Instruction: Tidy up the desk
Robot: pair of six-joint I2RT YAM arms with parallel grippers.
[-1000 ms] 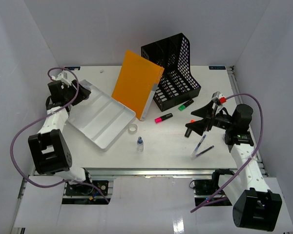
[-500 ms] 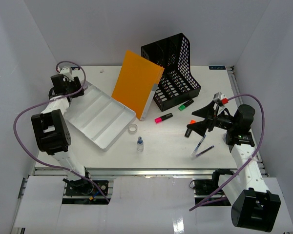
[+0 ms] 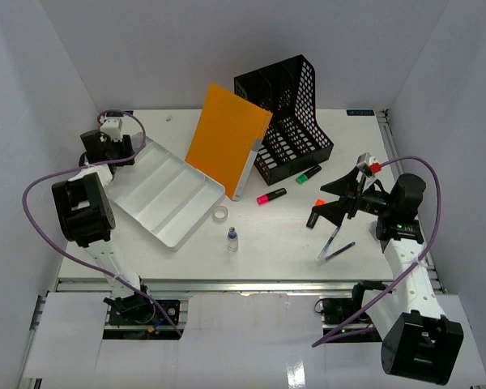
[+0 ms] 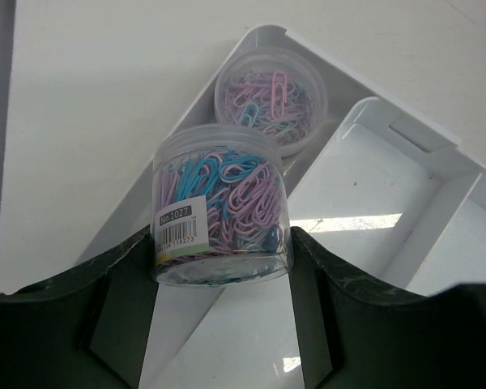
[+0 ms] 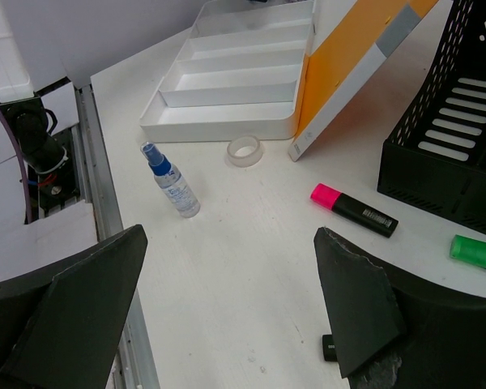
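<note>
The desk (image 3: 283, 239) lies beneath both grippers. At its far left corner the left gripper (image 4: 221, 259) has its jaws clamped on a clear round jar of paper clips (image 4: 220, 207). The jar is packed with pink, blue and lilac wire behind a barcode label. It is held over the white compartmented tray (image 4: 373, 203), where a second, similar tub of clips (image 4: 269, 97) sits in the tray's corner. The right gripper (image 5: 227, 324) hangs above the desk's right part, jaws wide apart with nothing held — bare tabletop shows in the gap.

The desk is a broad, flat, matte white rectangle with a metal rail (image 3: 243, 285) along its near edge. On it rest a small spray bottle (image 5: 172, 182), a clear tape roll (image 5: 245, 148), a pink highlighter (image 5: 354, 209) and a black mesh file holder (image 3: 287, 113). An orange folder (image 3: 227, 138) leans against the holder.
</note>
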